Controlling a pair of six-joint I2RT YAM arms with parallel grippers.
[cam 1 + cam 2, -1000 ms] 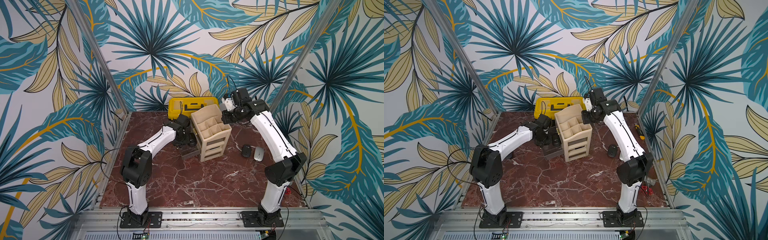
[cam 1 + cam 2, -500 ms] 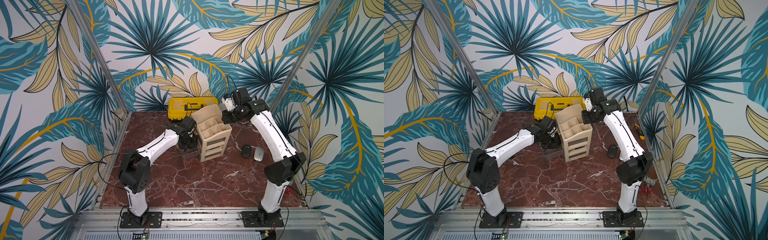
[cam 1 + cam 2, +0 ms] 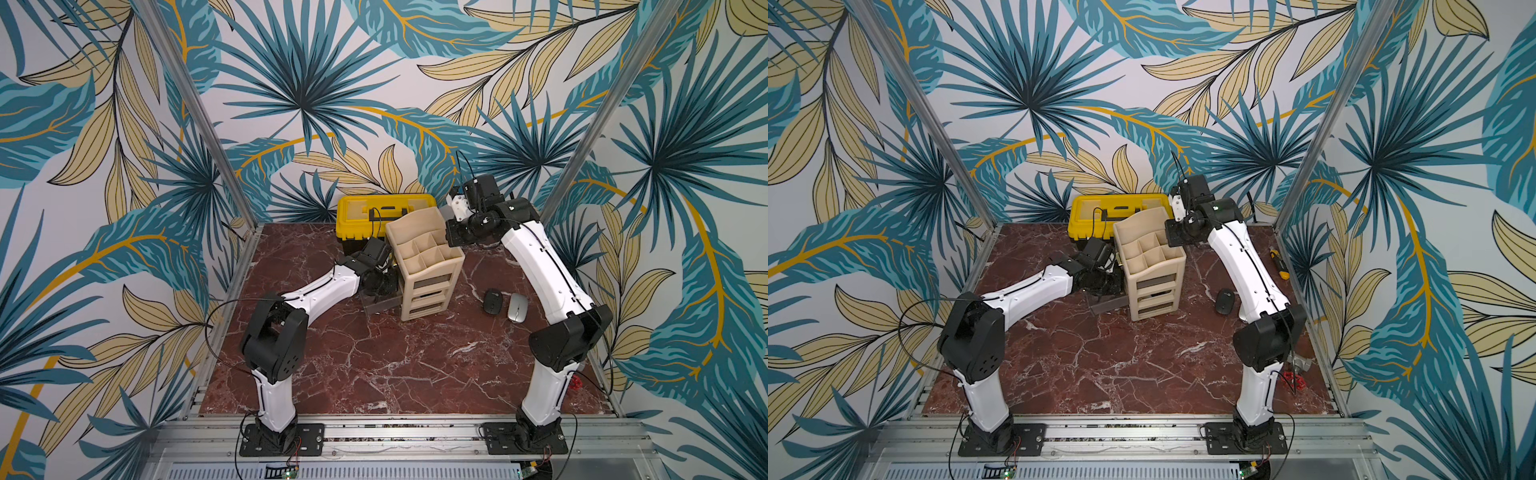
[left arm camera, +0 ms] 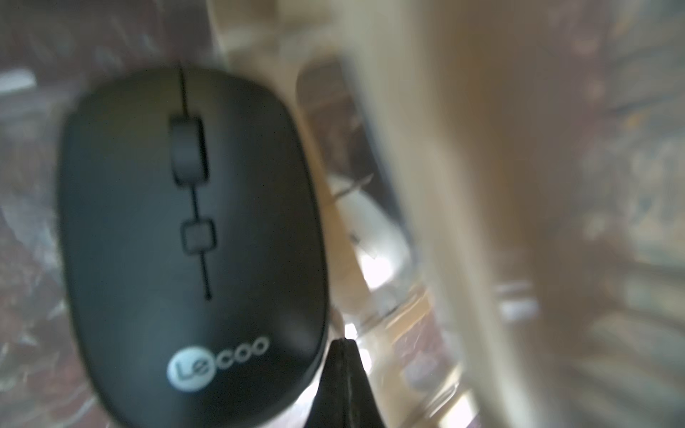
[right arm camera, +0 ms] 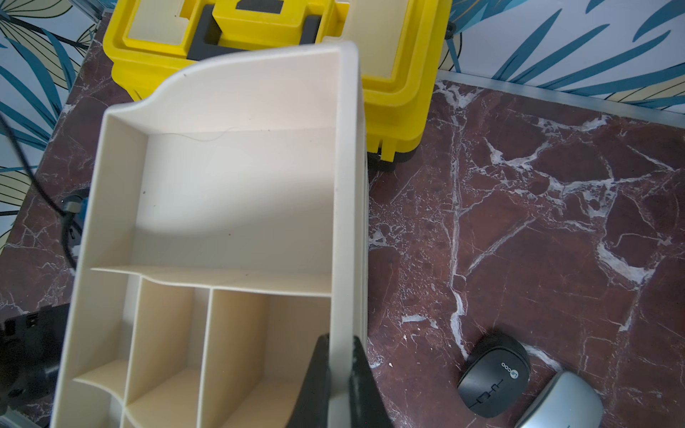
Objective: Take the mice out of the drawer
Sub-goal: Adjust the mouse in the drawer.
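**Organizer [image 3: 428, 266] held, drawer [image 3: 376, 303] out**

We see the right gripper [image 5: 339, 374] pinching the organizer's wall. The left gripper [image 4: 343, 355], pressed together, sits just beside a black mouse [image 4: 189, 237] at the drawer. A second black mouse [image 3: 493, 301] and a silver mouse [image 3: 517, 307] lie side by side on the tabletop [image 3: 395, 365].

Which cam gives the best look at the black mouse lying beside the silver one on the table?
Right wrist: black mouse is close, whole, logo and scroll wheel readable. Both top views show it only as a small dark oval. Left wrist frames a different black mouse.
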